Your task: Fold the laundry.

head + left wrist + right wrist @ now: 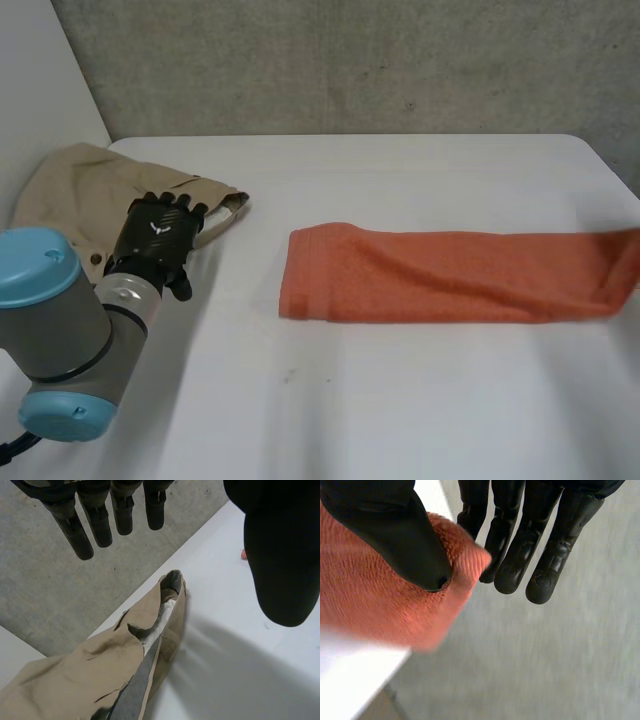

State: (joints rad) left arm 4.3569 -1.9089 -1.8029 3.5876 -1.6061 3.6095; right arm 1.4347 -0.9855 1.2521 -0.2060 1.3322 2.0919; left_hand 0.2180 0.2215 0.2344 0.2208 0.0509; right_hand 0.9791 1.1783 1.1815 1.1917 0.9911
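Orange towel [440, 275] is laid across table [400, 400], its right end pinched between thumb and fingers of right hand [395, 535]. Left hand [158, 240], fingers relaxed, is held over beige trousers [70, 190] at left; unreadable white emblem on its back.

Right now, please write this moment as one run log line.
left hand: open above beige garment | right hand: pinching end of orange towel

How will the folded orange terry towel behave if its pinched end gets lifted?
Probably floppy: the orange terry towel bulges softly around the right hand's thumb. Likely light, since a thumb-and-finger pinch holds its end. Its nubby weave should drag on the white table rather than slide.
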